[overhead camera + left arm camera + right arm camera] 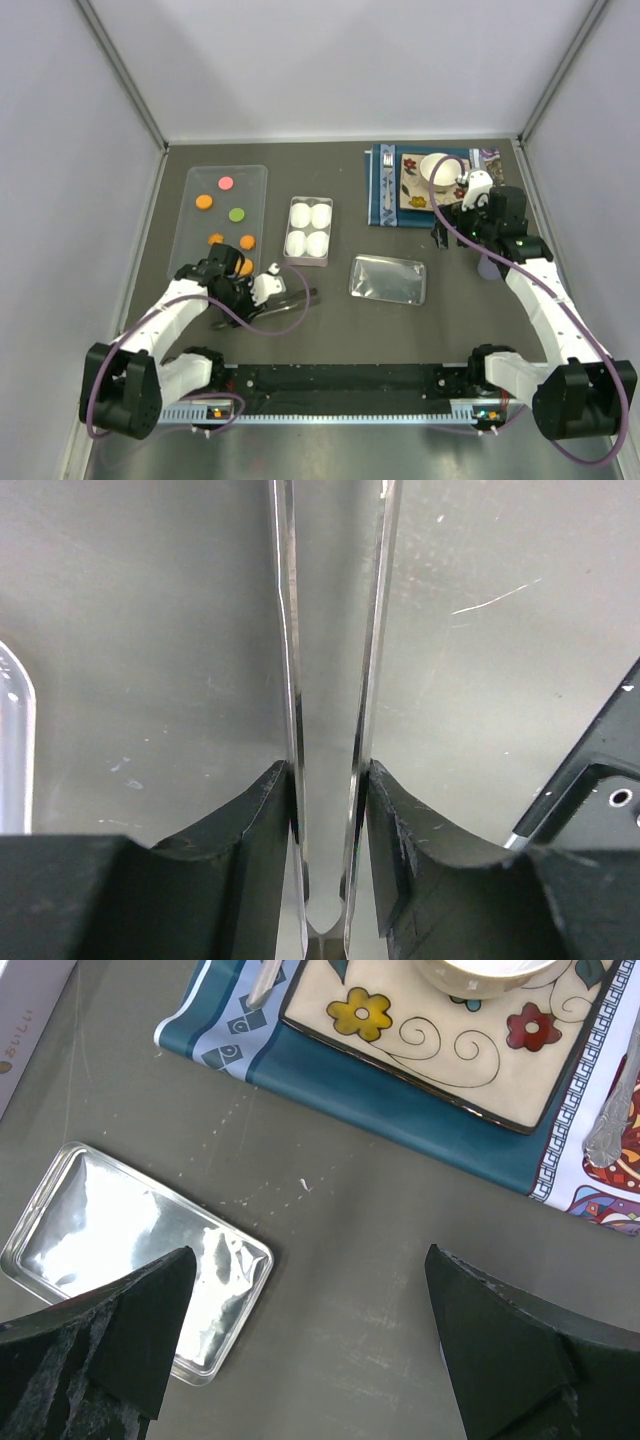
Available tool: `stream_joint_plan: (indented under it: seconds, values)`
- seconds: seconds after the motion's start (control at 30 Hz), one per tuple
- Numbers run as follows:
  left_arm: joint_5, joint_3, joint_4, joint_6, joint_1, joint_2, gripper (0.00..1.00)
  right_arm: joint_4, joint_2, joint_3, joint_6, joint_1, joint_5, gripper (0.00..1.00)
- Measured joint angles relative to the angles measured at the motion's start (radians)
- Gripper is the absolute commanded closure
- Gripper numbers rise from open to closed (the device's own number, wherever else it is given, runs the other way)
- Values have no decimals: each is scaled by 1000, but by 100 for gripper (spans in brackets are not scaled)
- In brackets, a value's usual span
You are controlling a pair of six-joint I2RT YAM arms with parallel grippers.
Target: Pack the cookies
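**Grey table, cookie packing: nothing packed yet**

Dark grey table point(400, 330), white walls on three sides.
- Cookies point(237, 214): several in orange, green and pink, all lying on the clear tray point(255, 180) at the left, none in the box.
- Box point(309, 230): four white cups, unfilled, just beside the tray. Its clear lid point(388, 279) lies apart.
- Left gripper point(328, 780): fingers pressed against both arms of the metal tweezers point(290, 680), low by the tray's near end.
- Right gripper point(310, 1255): fingers spread wide, holding nothing, above bare table near the placemat point(400, 1090).
- Left to do: every cookie.
- Writing: letters on a white edge, possibly "DULLI", cut off.
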Motion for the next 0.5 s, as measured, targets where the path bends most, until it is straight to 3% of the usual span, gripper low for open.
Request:
stream_joint_plan:
  seconds: [0.5]
  values:
    - [82, 203, -151, -35, 0, -125, 58, 0, 0, 0, 0, 0, 0, 1]
